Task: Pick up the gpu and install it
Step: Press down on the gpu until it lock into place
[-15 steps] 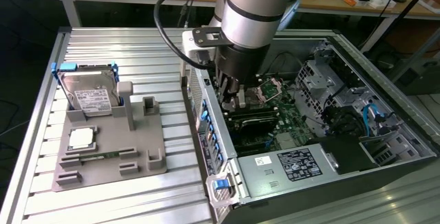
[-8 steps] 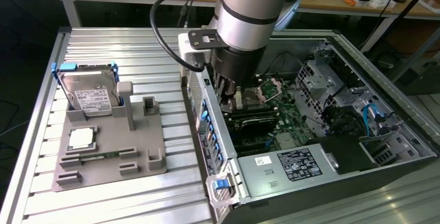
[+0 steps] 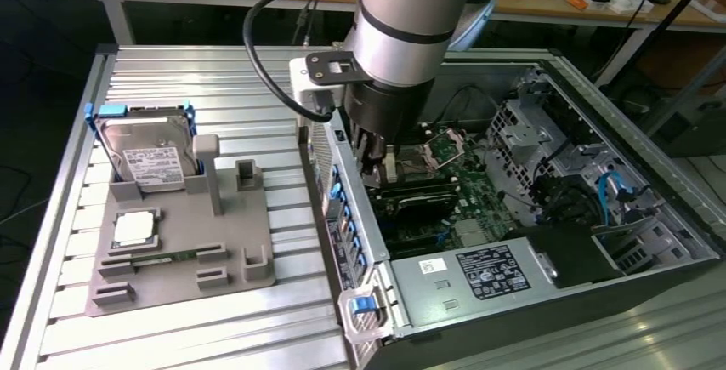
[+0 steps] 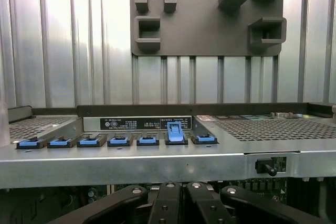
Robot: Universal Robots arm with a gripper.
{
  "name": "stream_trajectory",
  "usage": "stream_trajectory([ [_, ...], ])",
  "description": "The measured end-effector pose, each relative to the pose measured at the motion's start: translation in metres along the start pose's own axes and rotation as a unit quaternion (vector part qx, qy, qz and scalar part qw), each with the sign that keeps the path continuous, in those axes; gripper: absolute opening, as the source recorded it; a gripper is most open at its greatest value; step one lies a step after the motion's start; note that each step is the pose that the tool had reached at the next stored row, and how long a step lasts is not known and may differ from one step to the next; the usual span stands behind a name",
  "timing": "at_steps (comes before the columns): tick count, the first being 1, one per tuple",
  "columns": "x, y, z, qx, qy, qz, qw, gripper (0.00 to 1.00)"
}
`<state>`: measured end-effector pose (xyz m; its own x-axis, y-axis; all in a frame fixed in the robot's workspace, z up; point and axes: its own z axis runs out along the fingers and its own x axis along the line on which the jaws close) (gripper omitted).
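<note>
Above the open computer case (image 3: 340, 187), the arm (image 3: 403, 21) stands almost vertical and reaches down over the case's near wall. Its gripper (image 3: 378, 162) hangs just inside the case, well above the motherboard (image 3: 471, 204). The jaws are clenched together. Directly under the fingertips, inside the case, a thin dark card stands on its edge. This is the gpu (image 3: 411, 191). I cannot tell if the fingers pinch its top edge or only touch it.

Outside the case, on the exterior view's left, a grey tray (image 3: 244, 234) lies on the ribbed metal table (image 3: 170, 336). It carries the hard drive (image 3: 148, 153) with its blue frame. 2 upright holders on the tray, on the side nearer the case, stand bare.

From the wrist view, the gripper's black links (image 4: 168, 203) are drawn close together. Beyond them runs the case wall with 7 blue latches (image 4: 119, 141). 1 latch (image 4: 175, 131) is tilted up and the other 6 lie flat. Beyond the wall, the tray's grey sockets show against the table.
</note>
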<state>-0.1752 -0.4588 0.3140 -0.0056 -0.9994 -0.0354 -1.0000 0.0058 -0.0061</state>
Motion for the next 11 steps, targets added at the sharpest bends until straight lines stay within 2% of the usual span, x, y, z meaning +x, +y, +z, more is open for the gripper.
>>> stream_trajectory([
  [11, 0.0002, 0.0001, 0.0014, 0.0002, -0.0003, 0.000, 1.0000, 0.11],
])
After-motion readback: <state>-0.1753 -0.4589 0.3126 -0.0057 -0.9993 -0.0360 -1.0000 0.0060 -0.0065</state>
